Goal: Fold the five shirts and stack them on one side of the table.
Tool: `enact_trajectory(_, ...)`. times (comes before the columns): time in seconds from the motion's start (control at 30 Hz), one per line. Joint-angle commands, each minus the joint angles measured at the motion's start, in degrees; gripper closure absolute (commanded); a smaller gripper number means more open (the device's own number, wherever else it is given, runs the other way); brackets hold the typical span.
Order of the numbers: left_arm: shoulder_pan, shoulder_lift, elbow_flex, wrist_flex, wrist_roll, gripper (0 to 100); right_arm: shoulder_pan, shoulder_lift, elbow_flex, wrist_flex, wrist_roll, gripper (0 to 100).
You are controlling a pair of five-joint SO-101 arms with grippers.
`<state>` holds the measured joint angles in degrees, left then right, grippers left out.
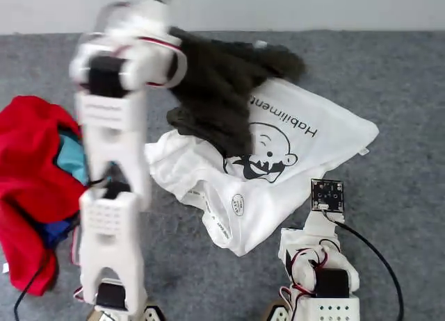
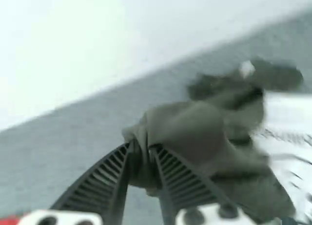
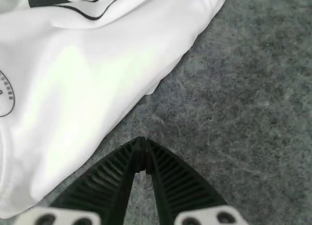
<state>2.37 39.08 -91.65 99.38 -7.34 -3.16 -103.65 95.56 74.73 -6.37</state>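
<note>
The left jaws clamp the dark shirt (image 1: 215,92) over the white shirt (image 1: 327,137), right jaws closed beside it, red shirt (image 1: 28,161) apart.

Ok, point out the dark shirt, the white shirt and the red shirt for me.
dark shirt (image 1: 222,92): high view, middle of the bunched fabric.
white shirt (image 1: 341,137): high view, plain part beside the print.
red shirt (image 1: 28,154): high view, middle of the heap.
</note>
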Motion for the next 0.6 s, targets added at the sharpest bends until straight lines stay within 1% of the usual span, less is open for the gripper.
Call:
enact_trajectory(0.0, -8.79, -9.85, -4.53, 0.88, 0.18, 99, 0.22, -0.31, 0.79, 0.22, -0.35, 98.9)
enact_trajectory(0.23, -29.19, -22.24, -4.53, -2.55, 0.00, 99, 0.22, -0.31, 0.79, 0.22, -0.35, 98.9)
enact_trajectory(0.43, -45.36, -25.67, -4.53, -3.96, 0.00, 99, 0.22, -0.31, 0.79, 0.22, -0.35, 98.9)
enact_trajectory(0.57, -53.80, -25.85, -4.53, -3.52, 0.00, 99, 0.22, -0.31, 0.79, 0.22, -0.35, 98.9)
